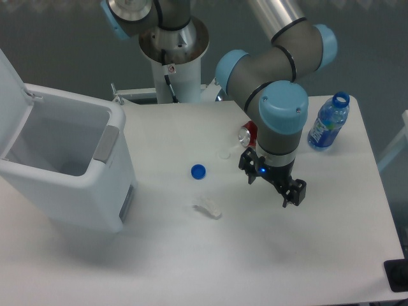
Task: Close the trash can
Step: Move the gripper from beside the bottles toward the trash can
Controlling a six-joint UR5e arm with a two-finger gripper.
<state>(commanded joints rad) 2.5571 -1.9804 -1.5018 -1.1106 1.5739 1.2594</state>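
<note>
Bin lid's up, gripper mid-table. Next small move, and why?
Probably swing the gripper left toward the trash can. Its lid stands open at the far left edge, and the gripper hangs well clear of it, holding nothing visible.

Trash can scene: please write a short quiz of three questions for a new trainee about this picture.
1. True or false: the lid of the trash can is shut.
2. What lies nearest the blue bottle cap?
A. the plastic bottle
B. the clear crumpled wrapper
C. the red can
3. Fill in: the gripper hangs over the table and holds ____.

Key: 1 false, the lid stands open at the bin's left side. 2 B. 3 nothing; its fingers are apart, far from the bin.
</note>
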